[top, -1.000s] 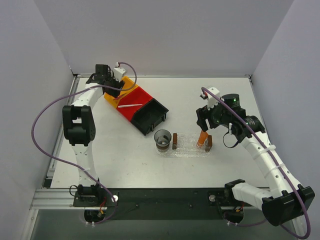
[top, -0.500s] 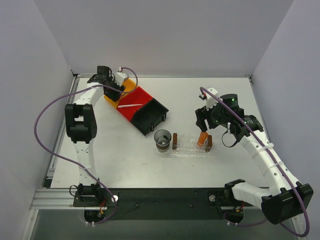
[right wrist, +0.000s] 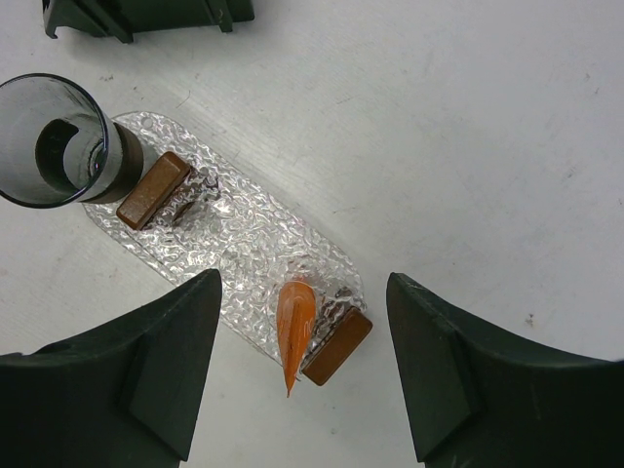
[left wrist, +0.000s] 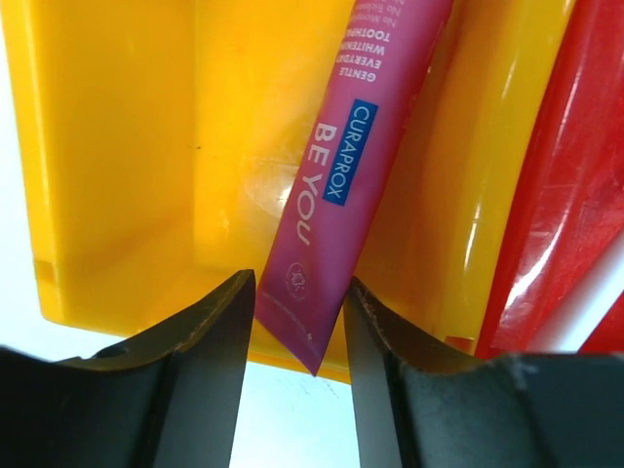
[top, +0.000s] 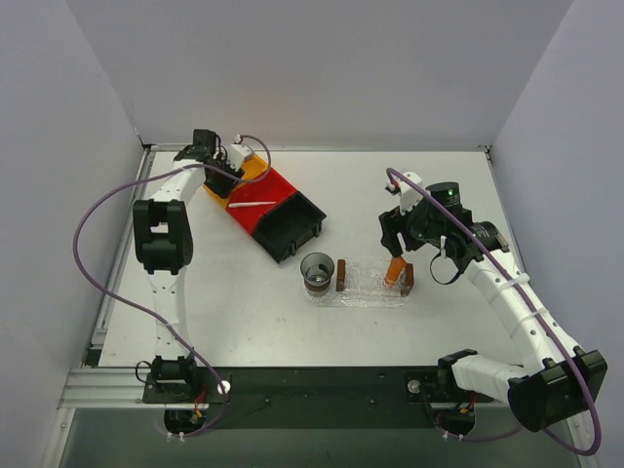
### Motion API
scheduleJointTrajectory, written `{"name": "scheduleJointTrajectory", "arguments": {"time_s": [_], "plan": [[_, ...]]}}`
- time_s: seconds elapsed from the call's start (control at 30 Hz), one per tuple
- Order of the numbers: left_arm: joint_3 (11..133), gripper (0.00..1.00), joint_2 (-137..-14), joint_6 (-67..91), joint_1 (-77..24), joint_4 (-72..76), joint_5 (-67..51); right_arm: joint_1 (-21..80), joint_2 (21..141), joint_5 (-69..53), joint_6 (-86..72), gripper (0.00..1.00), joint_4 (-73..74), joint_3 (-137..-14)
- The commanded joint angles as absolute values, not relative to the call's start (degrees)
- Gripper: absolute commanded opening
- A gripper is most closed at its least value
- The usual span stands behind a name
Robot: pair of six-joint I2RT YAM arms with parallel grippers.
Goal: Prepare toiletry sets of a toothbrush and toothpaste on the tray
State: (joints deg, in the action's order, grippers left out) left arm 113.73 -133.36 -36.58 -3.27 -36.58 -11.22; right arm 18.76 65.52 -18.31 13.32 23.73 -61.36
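The magenta toothpaste (left wrist: 341,185) lies slanted in the orange bin (left wrist: 117,146). My left gripper (left wrist: 300,322) is closing around its flat end, and in the top view the left gripper (top: 230,168) is over that bin. The white toothbrush (top: 255,206) lies in the red bin (top: 273,190). The orange toothpaste (right wrist: 295,327) stands upright on the clear bumpy tray (right wrist: 210,258), against the right brown block; it also shows in the top view (top: 395,270). My right gripper (right wrist: 302,322) is open and empty above it.
A black bin (top: 292,226) sits beside the red one. A dark glass cup (right wrist: 54,141) stands at the tray's left end. A clear rack with brown ends (right wrist: 153,190) rests on the tray (top: 363,289). Walls close in at the back and on both sides.
My left gripper has moved down, over the orange bin. My right gripper has stayed nearly still above the orange tube.
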Motion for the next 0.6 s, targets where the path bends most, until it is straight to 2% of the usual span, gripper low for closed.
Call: {"name": "scheduleJointTrajectory", "arguments": {"time_s": [0.0, 0.2, 0.23, 0.33, 0.4, 0.57], "plan": [[114.88, 0.48, -134.12, -38.23, -3.08, -37.27, -12.22, 18.55, 66.09, -18.98, 12.74, 0.63, 22.50, -61.52], [111.71, 0.29, -131.40, -36.83, -3.08, -34.63, -12.66, 18.54, 66.36, -19.34, 12.57, 0.62, 22.32, -61.00], [111.45, 0.21, -130.79, -36.74, -3.08, -34.72, -12.66, 18.46, 66.36, -19.42, 12.66, 0.62, 22.32, -60.91], [111.36, 0.11, -129.99, -36.12, -3.08, -35.51, -12.30, 18.54, 66.10, -19.42, 12.66, 0.62, 22.32, -60.82], [111.10, 0.01, -129.55, -35.86, -3.08, -35.86, -11.87, 18.54, 65.92, -19.42, 12.66, 0.62, 22.32, -61.00], [109.95, 0.00, -127.27, -34.98, -2.90, -34.81, -10.81, 18.54, 65.57, -19.51, 12.57, 0.62, 22.32, -61.17]]}}
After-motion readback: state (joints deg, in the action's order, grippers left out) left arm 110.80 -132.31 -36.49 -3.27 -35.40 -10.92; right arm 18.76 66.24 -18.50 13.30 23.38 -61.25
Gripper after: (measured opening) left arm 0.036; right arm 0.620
